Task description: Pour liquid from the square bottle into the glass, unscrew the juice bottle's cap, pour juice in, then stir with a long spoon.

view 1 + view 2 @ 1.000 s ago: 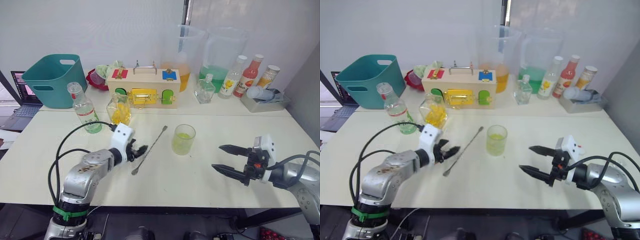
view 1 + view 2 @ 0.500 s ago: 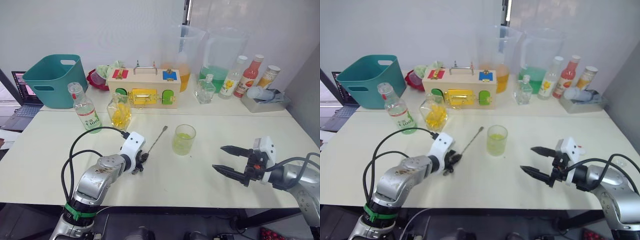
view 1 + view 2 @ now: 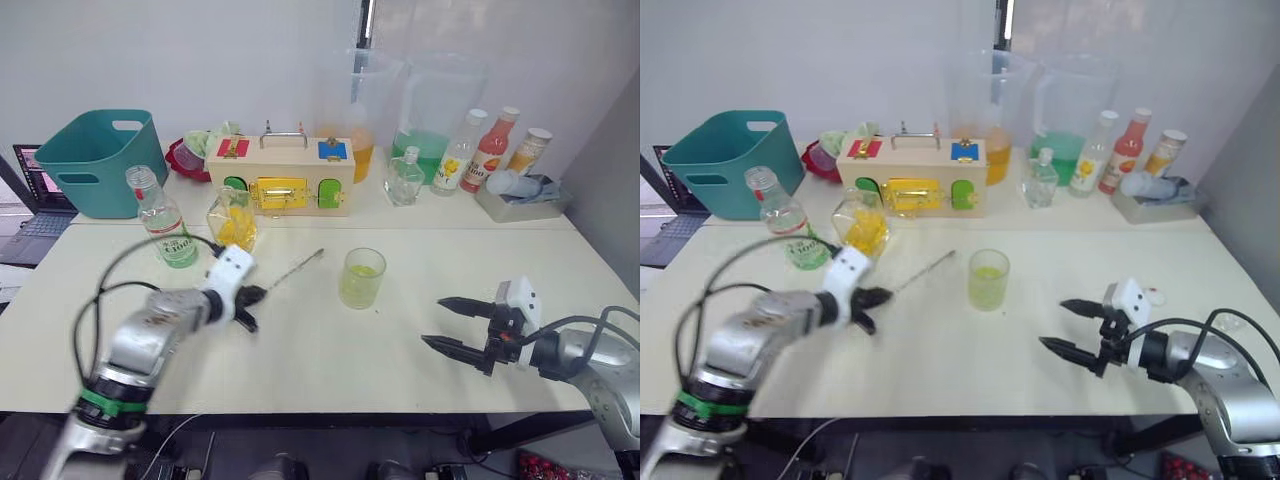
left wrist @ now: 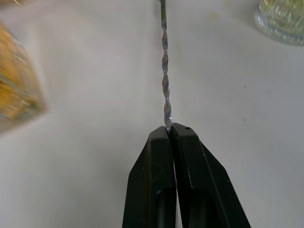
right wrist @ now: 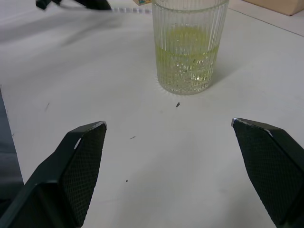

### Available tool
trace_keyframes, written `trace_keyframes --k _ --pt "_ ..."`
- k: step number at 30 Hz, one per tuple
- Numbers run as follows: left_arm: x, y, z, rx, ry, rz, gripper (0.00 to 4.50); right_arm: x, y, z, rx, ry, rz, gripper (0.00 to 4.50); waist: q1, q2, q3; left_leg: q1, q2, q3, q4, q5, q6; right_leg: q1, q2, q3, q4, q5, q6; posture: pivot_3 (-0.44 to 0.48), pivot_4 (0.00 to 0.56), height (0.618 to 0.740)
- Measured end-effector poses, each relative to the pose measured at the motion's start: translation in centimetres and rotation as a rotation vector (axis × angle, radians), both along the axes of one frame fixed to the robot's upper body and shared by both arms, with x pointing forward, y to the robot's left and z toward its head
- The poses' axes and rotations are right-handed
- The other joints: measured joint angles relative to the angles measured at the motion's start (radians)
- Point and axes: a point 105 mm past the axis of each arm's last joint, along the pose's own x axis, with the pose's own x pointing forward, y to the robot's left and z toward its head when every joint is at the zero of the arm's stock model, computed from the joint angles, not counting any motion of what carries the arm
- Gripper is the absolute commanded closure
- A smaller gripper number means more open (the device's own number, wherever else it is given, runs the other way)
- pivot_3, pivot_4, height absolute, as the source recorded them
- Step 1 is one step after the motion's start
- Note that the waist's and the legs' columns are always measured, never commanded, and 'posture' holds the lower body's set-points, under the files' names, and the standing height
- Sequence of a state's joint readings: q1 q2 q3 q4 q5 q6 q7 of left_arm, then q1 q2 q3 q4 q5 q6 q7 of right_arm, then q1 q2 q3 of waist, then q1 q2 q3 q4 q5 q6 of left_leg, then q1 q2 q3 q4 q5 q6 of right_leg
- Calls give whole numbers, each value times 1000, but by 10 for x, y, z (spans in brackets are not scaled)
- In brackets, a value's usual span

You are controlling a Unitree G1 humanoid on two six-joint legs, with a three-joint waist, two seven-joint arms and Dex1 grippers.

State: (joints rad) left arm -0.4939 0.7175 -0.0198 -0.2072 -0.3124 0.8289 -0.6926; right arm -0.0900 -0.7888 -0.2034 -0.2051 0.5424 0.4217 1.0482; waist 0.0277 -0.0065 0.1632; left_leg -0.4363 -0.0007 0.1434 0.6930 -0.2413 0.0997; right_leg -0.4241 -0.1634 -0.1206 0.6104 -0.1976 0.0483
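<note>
My left gripper (image 3: 248,297) is shut on the lower end of the long spoon (image 3: 292,268); the twisted silver stem (image 4: 164,71) runs out from between its fingertips toward the glass. The glass (image 3: 362,277), a ribbed tumbler holding some yellow-green liquid, stands mid-table to the gripper's right. The juice bottle (image 3: 165,232) stands uncapped at the left, with the square bottle (image 3: 232,218) of yellow contents beside it. A small white round piece (image 3: 1154,296), possibly the cap, lies by my right wrist. My right gripper (image 3: 432,320) is open and empty, to the right of the glass (image 5: 187,52) and pointing toward it.
At the back stand a teal bin (image 3: 93,160), a wooden latch box (image 3: 282,175), two big clear pitchers (image 3: 428,110), a small clear flask (image 3: 405,178), three more bottles (image 3: 492,150) and a grey tray (image 3: 520,200). A laptop (image 3: 30,190) sits far left.
My left gripper has shut on the spoon's stem and drawn that end up and leftward, so the spoon now slants differently. The camera shifted a little. The right arm stayed still.
</note>
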Motion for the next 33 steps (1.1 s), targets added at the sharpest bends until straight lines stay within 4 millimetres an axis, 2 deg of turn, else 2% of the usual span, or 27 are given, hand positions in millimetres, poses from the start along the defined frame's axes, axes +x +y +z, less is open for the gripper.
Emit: trace_keyframes --k 2,7,11,17,19,26,32,33 --pt "-4 0 2 1 -9 -49 4476 2 2 3 -5 -14 7 0 3 0 0 0 0 0 0 0 0 0 -1 0 0 0 0 0 150 740" --pt "-22 10 -32 46 94 -137 4476 3 6 1 -5 -12 17 0 -2 0 0 0 0 0 0 0 0 0 0 -1 0 0 0 0 150 740" --pt "-25 11 -39 73 109 -160 4476 4 7 0 -5 -9 14 0 1 0 0 0 0 0 0 0 0 -2 -1 -1 -1 0 0 0 150 740" --pt "-32 15 -56 74 182 -139 2587 1 6 -3 -8 -6 -1 0 -1 0 0 0 0 0 0 0 0 0 -1 0 0 0 0 0 150 740" --pt "-32 11 -56 84 198 -159 1965 0 5 -2 -10 -10 -11 0 3 0 0 0 0 0 0 0 0 0 -1 -1 0 0 0 0 150 740" --pt "-13 7 -40 180 215 -200 1965 -1 4 -3 -13 -14 -27 0 10 0 0 0 0 0 0 0 0 -1 0 0 0 0 1 0 150 740" --pt "-13 4 -47 216 255 -233 1965 0 4 -3 -13 -17 -38 0 7 0 0 -1 0 0 1 0 0 0 2 -1 0 0 1 0 150 740" --pt "-11 3 -47 235 256 -247 2223 0 5 -3 -9 -18 -40 0 8 0 0 -1 0 0 1 0 0 1 2 -1 0 0 1 0 150 740"
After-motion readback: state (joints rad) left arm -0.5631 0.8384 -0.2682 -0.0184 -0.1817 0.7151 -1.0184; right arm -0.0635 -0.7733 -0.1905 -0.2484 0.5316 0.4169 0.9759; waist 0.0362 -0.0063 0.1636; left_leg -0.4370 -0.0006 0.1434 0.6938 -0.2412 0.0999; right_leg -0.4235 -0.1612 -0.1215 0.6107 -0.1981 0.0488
